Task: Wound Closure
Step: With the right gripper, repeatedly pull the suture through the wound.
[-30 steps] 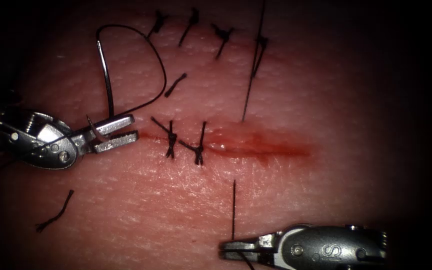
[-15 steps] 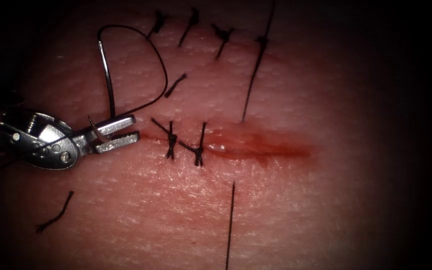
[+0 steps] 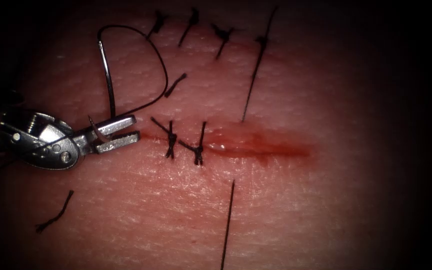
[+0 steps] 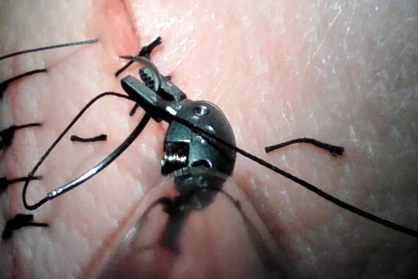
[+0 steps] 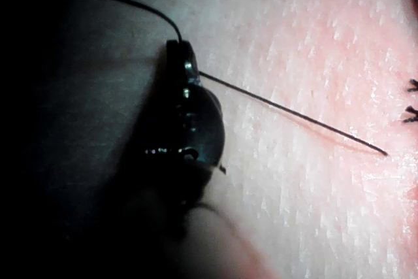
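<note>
Gripping the needle (image 3: 107, 80) near its point, clear of the tissue (image 3: 286, 210), at the cut's (image 3: 256, 146) left end: left tool (image 3: 118, 134). Clamping the thread (image 5: 294, 114): right tool (image 5: 179, 57). Risking tearing the bite or snagging the slack loop. Showing two knots beside red fluid (image 3: 276, 149).

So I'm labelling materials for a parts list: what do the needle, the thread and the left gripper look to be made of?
The needle looks like thin polished steel, judging by its bright glint; it lies outside the tissue, clamped near its point. The thread appears to be a matte black strand, possibly braided. The left gripper seems to be bare brushed metal with ridged jaws. The right gripper holds thread.
</note>
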Available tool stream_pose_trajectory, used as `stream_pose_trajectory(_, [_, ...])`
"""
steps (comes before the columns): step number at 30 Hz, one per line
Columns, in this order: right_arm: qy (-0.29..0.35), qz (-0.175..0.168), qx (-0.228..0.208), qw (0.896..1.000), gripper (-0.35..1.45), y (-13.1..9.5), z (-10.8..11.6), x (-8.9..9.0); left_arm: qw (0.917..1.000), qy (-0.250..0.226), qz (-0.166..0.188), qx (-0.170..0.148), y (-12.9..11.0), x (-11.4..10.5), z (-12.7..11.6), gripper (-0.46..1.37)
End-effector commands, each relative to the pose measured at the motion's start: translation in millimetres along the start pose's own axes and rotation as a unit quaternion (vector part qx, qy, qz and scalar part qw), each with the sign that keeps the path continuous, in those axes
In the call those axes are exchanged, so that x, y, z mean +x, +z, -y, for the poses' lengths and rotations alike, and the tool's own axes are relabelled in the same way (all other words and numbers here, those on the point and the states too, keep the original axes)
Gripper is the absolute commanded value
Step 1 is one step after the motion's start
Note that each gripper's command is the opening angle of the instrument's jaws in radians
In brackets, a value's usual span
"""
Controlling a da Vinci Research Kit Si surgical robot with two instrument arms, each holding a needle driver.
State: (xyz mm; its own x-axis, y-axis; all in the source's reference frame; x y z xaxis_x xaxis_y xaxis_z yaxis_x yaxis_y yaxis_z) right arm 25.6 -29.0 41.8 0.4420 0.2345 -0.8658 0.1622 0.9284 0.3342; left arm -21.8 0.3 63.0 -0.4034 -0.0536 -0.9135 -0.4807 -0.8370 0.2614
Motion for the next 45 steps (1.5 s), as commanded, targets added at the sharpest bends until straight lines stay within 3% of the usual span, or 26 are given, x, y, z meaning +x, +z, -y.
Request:
stream_pose_trajectory(1, [0.005, -0.001, -0.017, 1.0, 1.17, -0.2, -0.3, -0.1, 1.0, 0.0, 0.0, -0.003, -0.1, 0.0, 0.0, -0.35])
stream_pose_trajectory(4, [0.011, 0.009, -0.061, 0.998, 1.43, -1.6, -1.1, 0.0, 1.0, 0.0, 0.0, -0.003, -0.1, 0.0, 0.0, -0.35])
stream_pose_trajectory(9, [0.007, -0.004, -0.081, 0.997, 1.42, -4.6, -2.3, 0.2, 1.0, 0.0, 0.0, -0.003, -0.1, 0.0, 0.0, -0.35])
stream_pose_trajectory(11, [0.006, -0.008, -0.105, 0.994, 1.39, -7.1, -3.5, 0.2, 1.0, 0.0, 0.0, -0.003, 0.0, 0.0, 0.0, -0.35])
stream_pose_trajectory(18, [0.014, 0.001, -0.149, 0.989, 1.44, -11.4, -7.5, -0.9, 1.0, 0.0, 0.0, -0.003, 0.0, 0.0, 0.0, -0.35])
stream_pose_trajectory(26, [0.03, -0.003, -0.169, 0.985, 1.44, -13.6, -11.5, -2.5, 1.0, 0.0, 0.0, -0.003, 0.0, 0.0, 0.0, -0.35])
stream_pose_trajectory(29, [0.029, -0.012, -0.169, 0.985, 1.44, -14.4, -11.7, -2.7, 1.0, 0.0, 0.0, -0.003, 0.0, 0.0, 0.0, -0.35])
stream_pose_trajectory(34, [0.029, -0.034, -0.154, 0.987, 1.44, -17.8, -11.0, -2.5, 1.0, 0.0, 0.0, -0.003, 0.1, 0.0, 0.0, -0.35])
stream_pose_trajectory(39, [0.035, -0.064, -0.158, 0.985, 1.41, -23.9, -10.6, -2.2, 1.0, 0.001, 0.0, -0.003, 0.2, 0.0, -0.2, -0.35])
stream_pose_trajectory(43, [0.046, -0.061, -0.174, 0.982, 1.41, -26.7, -11.7, -2.7, 1.0, 0.001, -0.001, -0.004, 0.4, 0.0, -0.3, -0.35])
stream_pose_trajectory(45, [0.05, -0.056, -0.185, 0.98, 1.43, -27.1, -12.4, -3.2, 1.0, 0.001, -0.001, -0.004, 0.4, 0.0, -0.3, -0.35])
